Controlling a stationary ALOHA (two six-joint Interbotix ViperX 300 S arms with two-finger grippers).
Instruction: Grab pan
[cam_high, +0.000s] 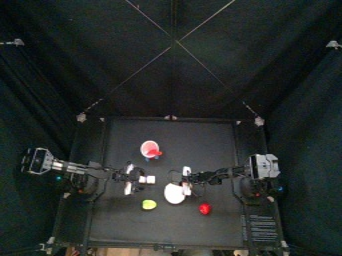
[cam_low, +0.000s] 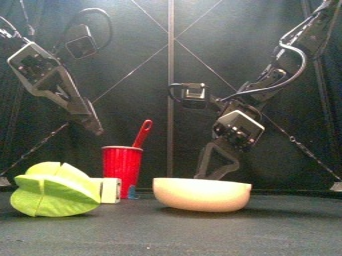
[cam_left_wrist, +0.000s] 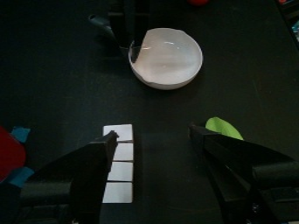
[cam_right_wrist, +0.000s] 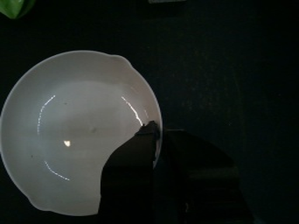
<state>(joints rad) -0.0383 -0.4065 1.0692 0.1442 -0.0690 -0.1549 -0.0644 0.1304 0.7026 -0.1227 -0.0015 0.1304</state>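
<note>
From above, the table (cam_high: 134, 135) holds a small scatter; the pan (cam_high: 175, 194) sits near the front middle, white and round, with the right gripper (cam_high: 189, 181) reaching in at its rim from the right side; the left gripper (cam_high: 134, 181) hangs just beside it on the other flank, over a white strip too small to read here; a red cup (cam_high: 151, 150) stands further back, a yellow-green lump (cam_high: 148, 204) lies left of the pan, a small red object (cam_high: 205, 209) to its right.

At table level, the pan (cam_low: 202, 194) sits low and wide in the foreground, the right gripper (cam_low: 214, 165) angled down right behind its back rim, which suits a pinch on the wall; whether it touches is hidden by the rim; the green lump (cam_low: 56, 190) fills the near left, the red cup (cam_low: 122, 170) shows a red stick poking out; the left arm hangs high at the left, its claw in plain sight above the table.

Left wrist now: the left gripper (cam_left_wrist: 152, 162) has its 2 jaws spread wide over bare table, a white segmented strip (cam_left_wrist: 117, 164) between them, nothing gripped; the pan (cam_left_wrist: 167, 58) lies ahead, the other arm's claw dark at its edge.

Right wrist: the pan (cam_right_wrist: 73, 131) fills the view, the right gripper (cam_right_wrist: 149, 140) straddling the rim, 1 jaw tip inside the bowl; the other is lost in darkness, so I cannot tell if it has closed; the handle is not clearly visible.
</note>
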